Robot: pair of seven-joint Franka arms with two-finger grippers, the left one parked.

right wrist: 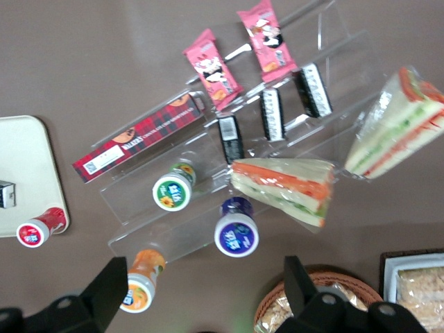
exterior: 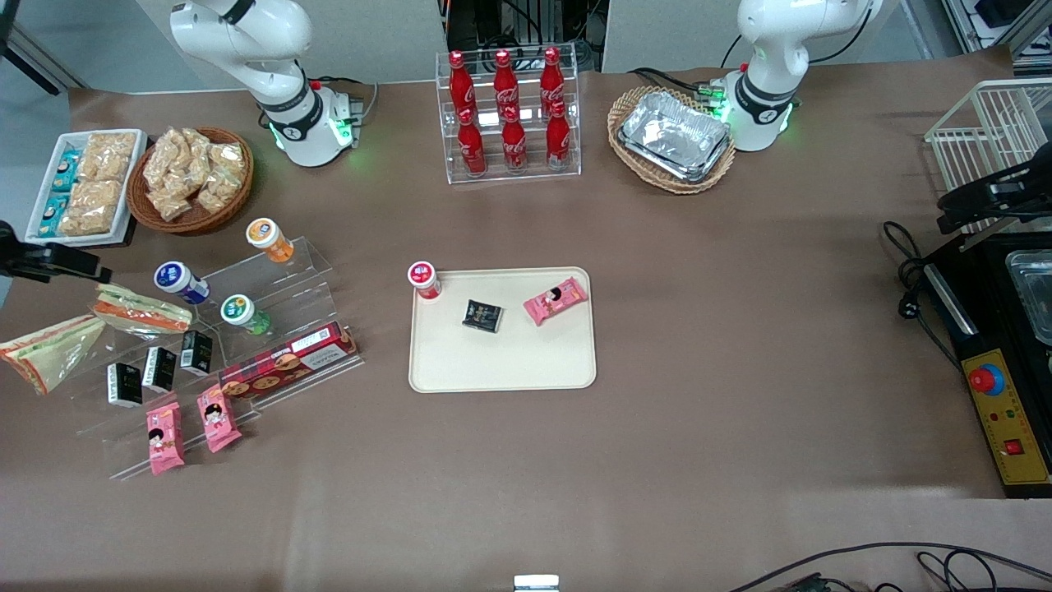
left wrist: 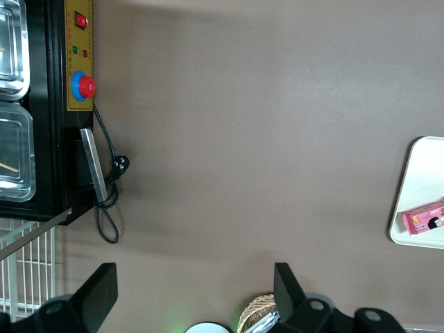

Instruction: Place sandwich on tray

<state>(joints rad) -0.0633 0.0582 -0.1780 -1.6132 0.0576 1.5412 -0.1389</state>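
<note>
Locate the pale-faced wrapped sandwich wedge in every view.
Front view: the sandwich lies on the table at the working arm's end, beside the acrylic stand.
Right wrist view: it lies beside the orange-striped sandwich; the open end effector hovers above the stand.
Left wrist view: not in it.
Shared landmark: the cream tray, in all three.

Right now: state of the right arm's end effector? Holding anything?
Right end effector: open, holding nothing, hovering above the acrylic display stand at the working arm's end of the table; sandwich not yet grasped.
</note>
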